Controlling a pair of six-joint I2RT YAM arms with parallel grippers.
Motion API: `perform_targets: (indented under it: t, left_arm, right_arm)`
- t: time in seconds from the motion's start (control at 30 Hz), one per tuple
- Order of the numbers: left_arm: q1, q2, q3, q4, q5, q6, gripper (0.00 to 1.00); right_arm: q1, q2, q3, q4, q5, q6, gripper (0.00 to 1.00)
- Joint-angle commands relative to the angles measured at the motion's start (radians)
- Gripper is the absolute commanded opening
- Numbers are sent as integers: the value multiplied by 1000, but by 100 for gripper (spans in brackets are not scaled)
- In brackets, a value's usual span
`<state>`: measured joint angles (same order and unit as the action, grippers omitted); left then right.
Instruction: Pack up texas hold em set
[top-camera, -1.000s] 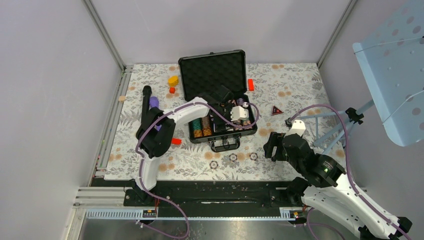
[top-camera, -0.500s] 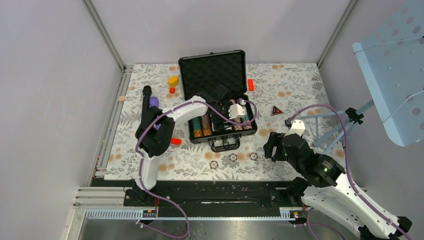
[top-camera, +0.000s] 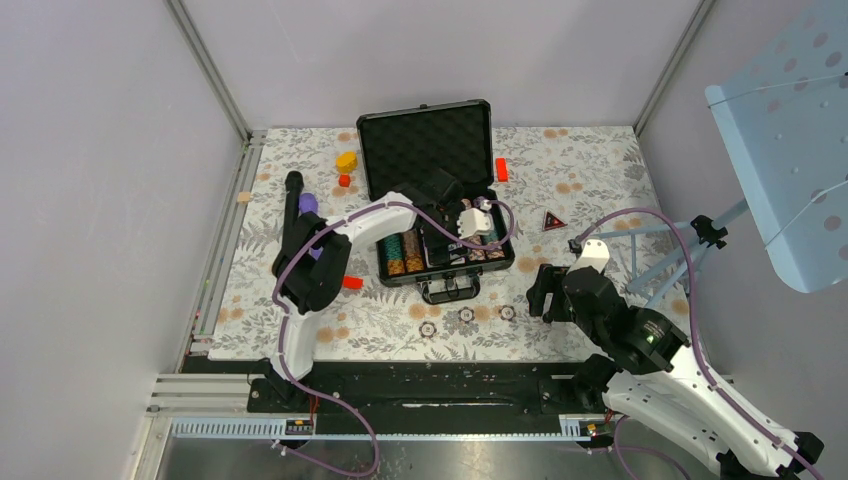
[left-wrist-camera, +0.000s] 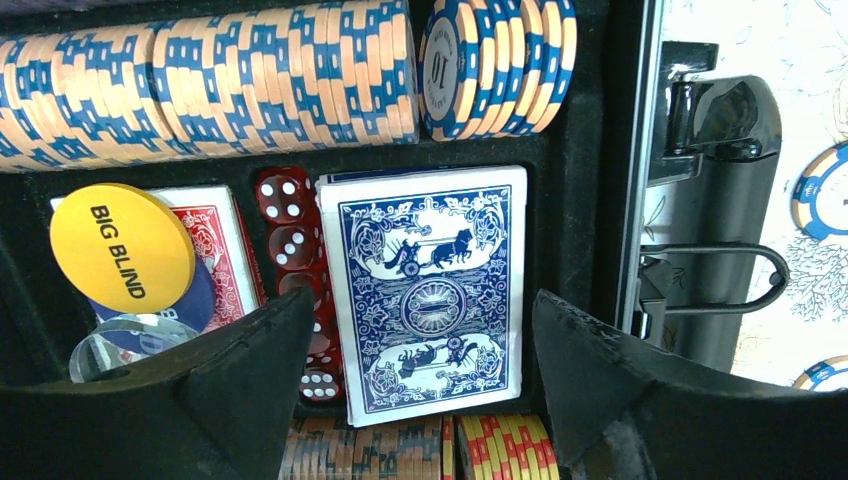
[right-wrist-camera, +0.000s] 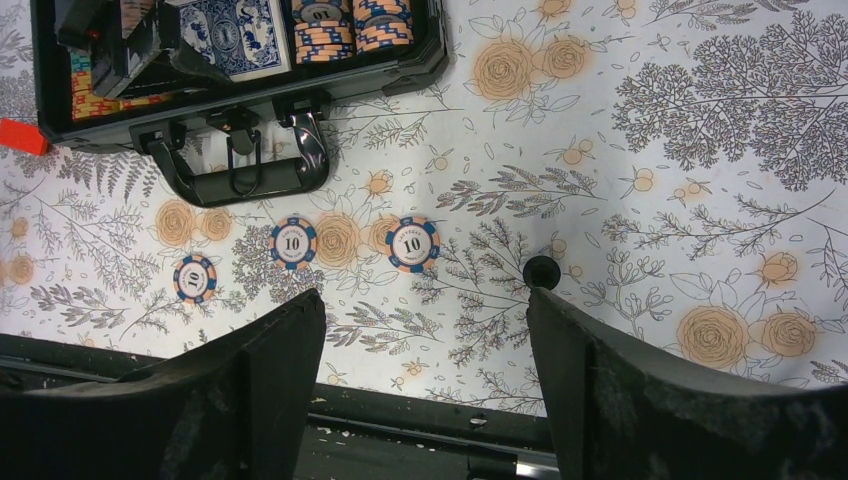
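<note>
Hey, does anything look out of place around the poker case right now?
Yes. Three loose chips marked 10 lie on the table in front of the open case, outside it, while the other chips stand in chip rows inside. The blue card deck lies flat in its slot.

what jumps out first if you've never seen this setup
The open black case at mid-table grabs you first, its tray packed with striped chip rows and a blue card deck lying right under the open left gripper. Next, three loose chips lie on the floral table just in front of the case.
</note>
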<state>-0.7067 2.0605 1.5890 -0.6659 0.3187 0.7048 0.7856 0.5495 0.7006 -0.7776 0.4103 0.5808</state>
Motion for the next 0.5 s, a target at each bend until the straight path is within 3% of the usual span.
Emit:
perform_targets:
  t: [0.0, 0.13, 0.37, 0.47]
  left_arm:
    - [1, -25, 43, -8, 33, -9, 80]
    - [2, -53, 68, -31, 30, -27, 87]
    - [2, -200, 95, -37, 21, -104, 88]
    - [0, -272, 102, -25, -45, -198, 89]
  right_arm:
    - [8, 6, 21, 6, 34, -11, 81]
    - [7, 2, 22, 5, 41, -10, 80]
    - [7, 0, 41, 8, 76, -30, 80]
    - [8, 15, 47, 44, 74, -49, 80]
